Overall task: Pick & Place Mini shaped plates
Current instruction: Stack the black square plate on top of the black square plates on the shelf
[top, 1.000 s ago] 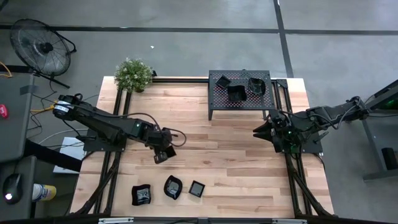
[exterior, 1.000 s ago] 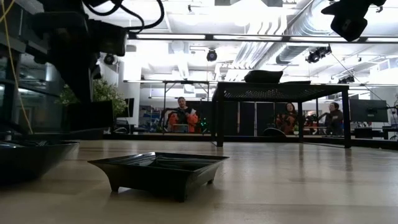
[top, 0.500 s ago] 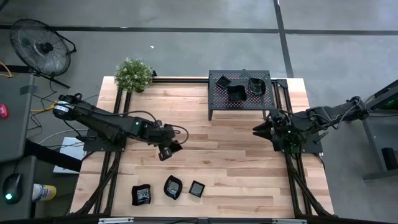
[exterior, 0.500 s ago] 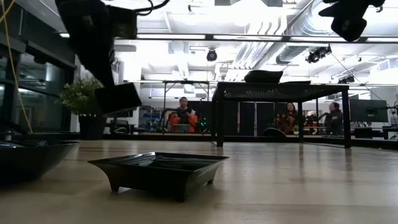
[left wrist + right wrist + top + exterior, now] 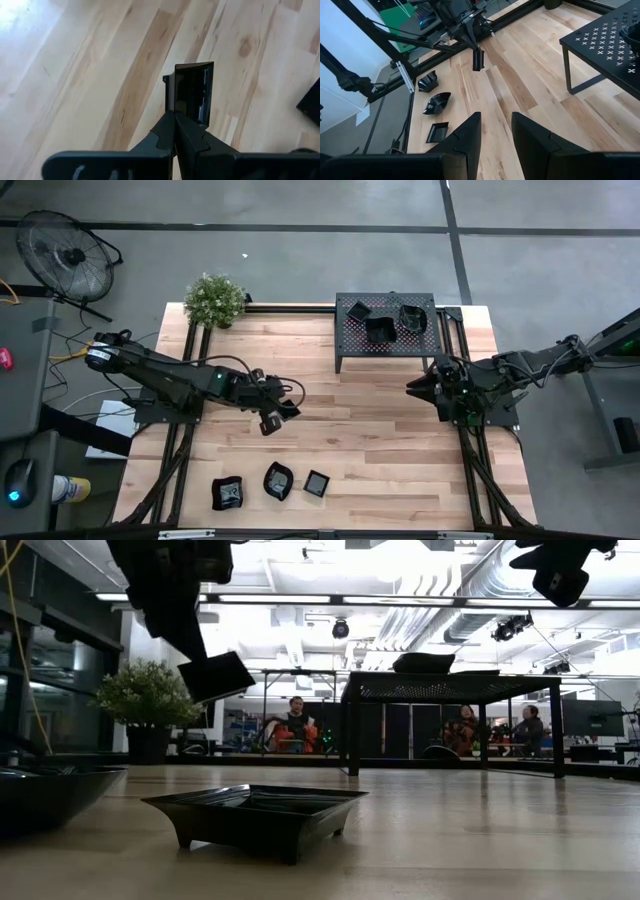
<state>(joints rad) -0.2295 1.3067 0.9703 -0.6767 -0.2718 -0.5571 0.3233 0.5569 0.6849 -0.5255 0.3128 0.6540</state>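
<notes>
The left gripper (image 5: 272, 420) hangs over the bare wood left of centre in the high view, clear of the table (image 5: 380, 440), its fingers (image 5: 172, 131) clenched on the rim of a small square plate (image 5: 192, 92). In the low view that plate (image 5: 215, 676) hangs tilted in the air at upper left, just in front of the potted plant (image 5: 147, 700).

Three more plates sit in a row near the table's bottom edge in the high view: a wavy one (image 5: 228, 493), a rounded one (image 5: 278, 481) and a square one (image 5: 317, 483), close together but apart. The low view has the square one (image 5: 255, 813) flat on the wood in the foreground.

On the rack (image 5: 350, 340) at upper centre lie three plates more (image 5: 380, 329), near each other.

The right gripper (image 5: 416, 392) waits at the table's right side, below the rack, its fingers (image 5: 465, 137) parted and holding nothing.

Beyond the table, in the low view, people (image 5: 295, 725) sit in the room behind. A fan (image 5: 62, 255) stands on the floor at the high view's upper left.
</notes>
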